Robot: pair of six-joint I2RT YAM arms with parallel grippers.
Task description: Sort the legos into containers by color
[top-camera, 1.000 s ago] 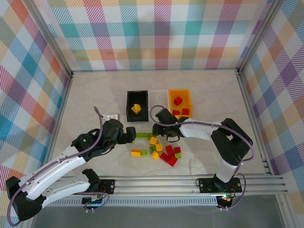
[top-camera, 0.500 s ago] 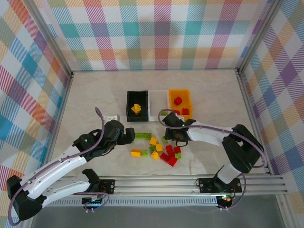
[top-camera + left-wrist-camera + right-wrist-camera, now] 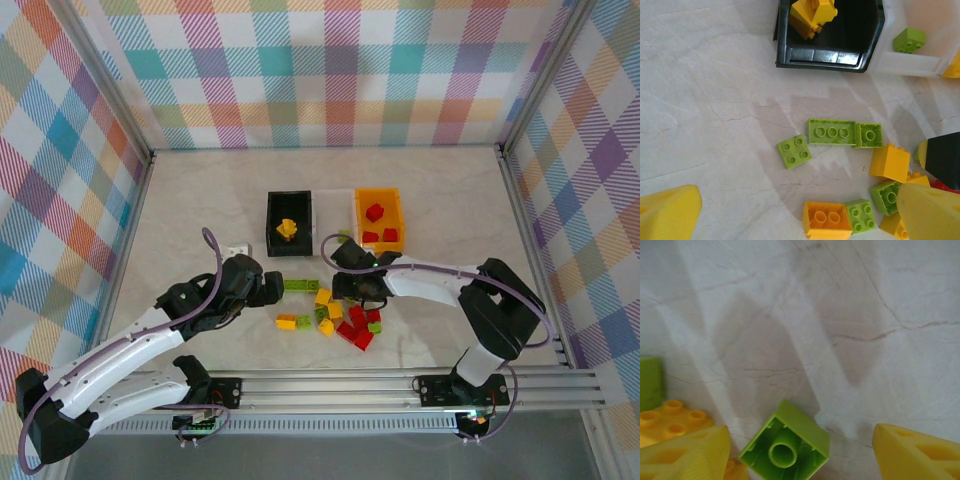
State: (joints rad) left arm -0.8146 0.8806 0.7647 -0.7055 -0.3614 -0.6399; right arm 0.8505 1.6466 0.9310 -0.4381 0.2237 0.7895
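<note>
My right gripper (image 3: 800, 457) stands open low over the table, and an upside-down lime green lego (image 3: 786, 447) lies loose between its yellow fingers (image 3: 687, 455). In the top view this gripper (image 3: 347, 290) is at the far edge of the mixed pile of legos (image 3: 345, 322). My left gripper (image 3: 800, 215) is wide open and holds nothing, above lime legos (image 3: 795, 150) and an orange one (image 3: 827, 220). Behind the pile stand the black container (image 3: 289, 222) holding a yellow lego (image 3: 287, 230), the white container (image 3: 912, 62) holding a green lego (image 3: 909, 40), and the orange container (image 3: 380, 215) holding red legos.
A small white block (image 3: 237, 245) lies on the table by the left arm. An aluminium rail (image 3: 400, 385) runs along the near edge. Plaid walls close in the back and both sides. Bare marble-patterned table extends to the left and right of the pile.
The right gripper's jaws have spread wider. It swung right and then back a little left, to the pile's far edge. The left arm has barely moved.
</note>
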